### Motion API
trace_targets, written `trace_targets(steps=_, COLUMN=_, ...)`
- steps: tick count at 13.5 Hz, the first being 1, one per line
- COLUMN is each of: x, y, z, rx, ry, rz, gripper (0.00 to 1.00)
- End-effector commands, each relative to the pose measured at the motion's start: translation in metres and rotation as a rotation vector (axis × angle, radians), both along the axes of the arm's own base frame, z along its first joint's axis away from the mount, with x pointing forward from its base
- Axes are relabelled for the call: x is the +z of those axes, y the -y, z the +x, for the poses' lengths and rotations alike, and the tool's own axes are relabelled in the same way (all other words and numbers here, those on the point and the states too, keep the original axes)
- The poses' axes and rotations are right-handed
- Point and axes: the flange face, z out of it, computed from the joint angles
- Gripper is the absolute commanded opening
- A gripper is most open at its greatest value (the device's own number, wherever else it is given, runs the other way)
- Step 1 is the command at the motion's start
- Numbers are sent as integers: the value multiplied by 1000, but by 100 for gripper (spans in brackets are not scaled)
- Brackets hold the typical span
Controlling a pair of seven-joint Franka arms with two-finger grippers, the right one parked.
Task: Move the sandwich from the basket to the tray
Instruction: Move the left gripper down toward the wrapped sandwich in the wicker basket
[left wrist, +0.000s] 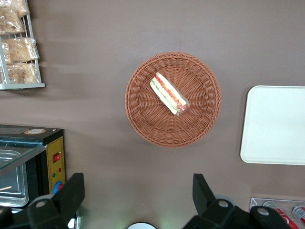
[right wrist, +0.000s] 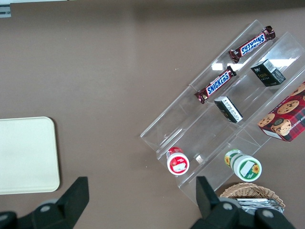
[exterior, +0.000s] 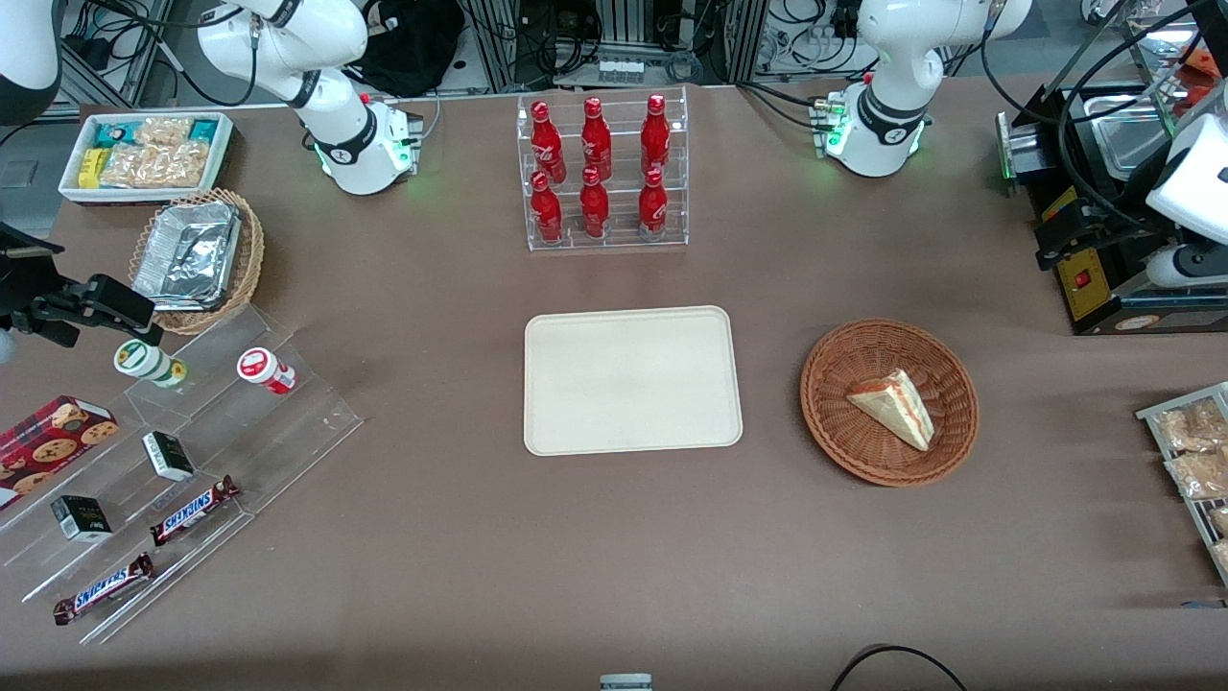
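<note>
The sandwich (exterior: 892,408) (left wrist: 169,94), a pale bread wedge with a red and green filling stripe, lies in the reddish-brown wicker basket (exterior: 833,369) (left wrist: 138,119). The cream tray (exterior: 633,379) (left wrist: 276,124) (right wrist: 24,155) lies flat beside the basket at the table's middle, with nothing on it. My gripper (exterior: 1052,245) (left wrist: 137,191) hangs high at the working arm's end of the table, farther from the front camera than the basket. Its fingers (left wrist: 71,191) stand wide open with only bare table between them.
A black oven (exterior: 1103,192) (left wrist: 28,162) sits under my gripper's arm. A rack of bagged snacks (exterior: 1190,451) (left wrist: 19,47) lies near the basket. A rack of red bottles (exterior: 604,173) stands farther back than the tray. A clear stepped shelf (exterior: 192,432) holds snacks toward the parked arm's end.
</note>
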Motion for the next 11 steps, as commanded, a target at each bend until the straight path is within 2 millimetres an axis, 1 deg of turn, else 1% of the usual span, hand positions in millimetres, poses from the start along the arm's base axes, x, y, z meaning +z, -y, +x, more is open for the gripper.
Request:
trace_targets(steps=1, x=5, y=-6, z=-1, rx=-5, ry=-19, rz=16, gripper=100)
trace_targets(steps=2, x=2, y=-10, z=0, rx=3, ry=-25, rz=14, gripper=100)
trace_targets(steps=3, x=-3, y=-9, z=2, rx=4, ry=-33, rz=14, gripper=100)
trace_targets(steps=5, x=-32, y=-11, z=17, rx=6, ry=-70, rz=0, gripper=100)
trace_targets(steps=7, x=-69, y=-4, z=33, rx=5, ry=-85, rz=-6, gripper=100)
trace_targets(steps=8, x=-91, y=-2, z=36, rx=5, ry=-89, rz=-6, gripper=100)
trace_targets(steps=10, x=-139, y=3, z=36, rx=16, ry=-58, rz=-6, gripper=100)
trace_targets(steps=11, x=-155, y=5, z=34, rx=45, ry=-39, rz=-5, gripper=100)
